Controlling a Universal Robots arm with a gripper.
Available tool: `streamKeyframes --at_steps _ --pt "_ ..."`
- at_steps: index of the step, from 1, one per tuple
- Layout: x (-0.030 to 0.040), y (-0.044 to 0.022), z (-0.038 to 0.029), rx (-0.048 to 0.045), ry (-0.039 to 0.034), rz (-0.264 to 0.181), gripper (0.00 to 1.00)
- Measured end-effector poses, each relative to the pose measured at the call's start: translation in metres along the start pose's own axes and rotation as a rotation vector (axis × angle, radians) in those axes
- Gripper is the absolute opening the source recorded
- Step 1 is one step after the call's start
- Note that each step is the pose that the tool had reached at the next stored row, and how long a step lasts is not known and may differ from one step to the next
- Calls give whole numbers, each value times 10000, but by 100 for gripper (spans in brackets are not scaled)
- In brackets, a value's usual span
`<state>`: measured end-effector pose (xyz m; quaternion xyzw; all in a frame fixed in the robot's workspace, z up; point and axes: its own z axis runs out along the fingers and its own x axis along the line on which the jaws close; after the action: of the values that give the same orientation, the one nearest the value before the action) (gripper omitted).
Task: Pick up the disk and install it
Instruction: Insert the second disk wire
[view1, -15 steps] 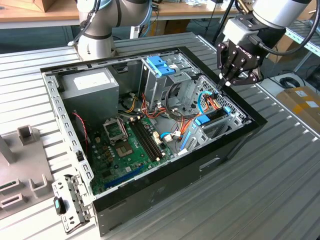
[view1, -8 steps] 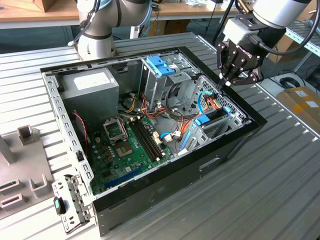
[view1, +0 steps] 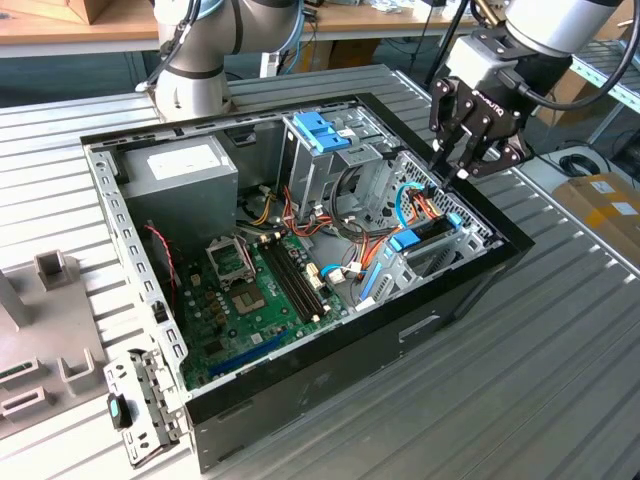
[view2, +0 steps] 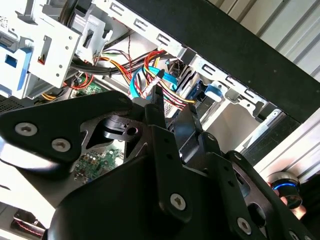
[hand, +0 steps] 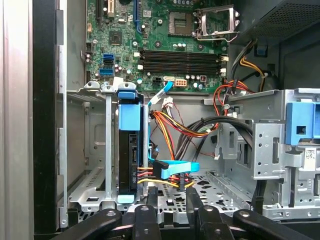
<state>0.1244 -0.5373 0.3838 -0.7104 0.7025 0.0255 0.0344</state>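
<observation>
Since already slotted on edge into the drive bay (hand: 90, 150), no hunting needed for the disk (hand: 131, 160): dark slab upright between the bay's sheet-metal walls, blue rail (hand: 127, 115) capping the edge toward the motherboard (hand: 150, 30). Same spot in the exterior view, disk (view1: 428, 230) at the case corner on the exterior view's right. Looks seated, judging by flush fit in the slot; cannot confirm latch.

Blue SATA cable (hand: 175, 167) plus orange/yellow power leads (hand: 170, 130) running to the near end of the disk, just beside it. Plugged or merely lying there: cannot tell.

Gripper (hand: 172, 192) beside the bay, over the case rim, clear of the disk, not touching. Fingers (hand: 153, 197) apart, nothing between them. Seen from outside, gripper (view1: 452, 170) pointing down beside the bay from just above the case rim. Likely placed so for an approach to the slot.

Further out: drive cage with blue handle (view1: 325, 135) mid-case, grey power supply (view1: 180, 175) in the far corner, bare CPU socket and empty RAM slots on the motherboard (view1: 240, 300). Side panel off the black case (view1: 350, 340), lying flat for top access.

Support: ribbed aluminium table (view1: 540, 380). Loose metal bracket (view1: 140, 410) and grey plastic fixture (view1: 50, 290) at the exterior view's left. Arm base (view1: 195, 80) behind the case. Wooden bench (view1: 60, 25) at the back, cardboard box (view1: 605, 200) on the exterior view's right.
</observation>
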Motion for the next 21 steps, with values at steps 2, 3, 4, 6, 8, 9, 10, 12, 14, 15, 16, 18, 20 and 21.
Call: streamKeyframes --at_steps 2,3,4,6,8,9,10,12,14,15,16,18,20,21 --pt "-1 45 0 1 3 7 36" --pt "-1 69 2 1 -1 11 36" --pt "-1 93 3 2 0 14 36" --pt "0 170 14 4 21 36 36" --pt "0 207 25 7 30 66 36" --pt "1 209 29 9 36 108 36" --pt "0 208 33 12 42 129 36" --pt "2 206 39 13 44 150 36" --pt "3 203 49 15 43 170 36" --pt "4 201 54 16 43 179 36" --pt "6 200 59 17 43 188 36" --pt "12 199 69 19 45 213 36" --pt "19 197 77 21 44 235 36" --pt "23 198 81 21 44 244 36"
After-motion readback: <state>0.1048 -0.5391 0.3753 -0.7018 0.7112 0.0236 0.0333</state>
